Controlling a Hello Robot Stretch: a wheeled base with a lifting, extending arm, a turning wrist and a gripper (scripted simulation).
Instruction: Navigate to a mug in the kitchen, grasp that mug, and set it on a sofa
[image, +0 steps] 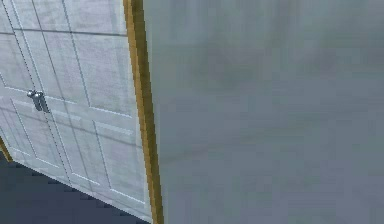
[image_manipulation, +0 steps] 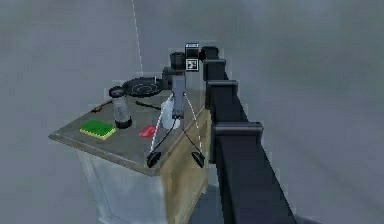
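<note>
Readable wording: none, in either view.
White squares (image_manipulation: 190, 63): two small tags at the far end of my arm (image_manipulation: 240, 150), beside my gripper (image_manipulation: 174, 158), carried black marks; I could read no letter or number in them.
Green slab (image_manipulation: 98, 128): lay on the cabinet top (image_manipulation: 125, 145); any print on it was too small to tell.

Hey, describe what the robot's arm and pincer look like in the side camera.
The arm is a dark, square-section bar in stepped segments. At its far end sit two small white squares with black marks. The pincer has two thin fingers with dark tips.
</note>
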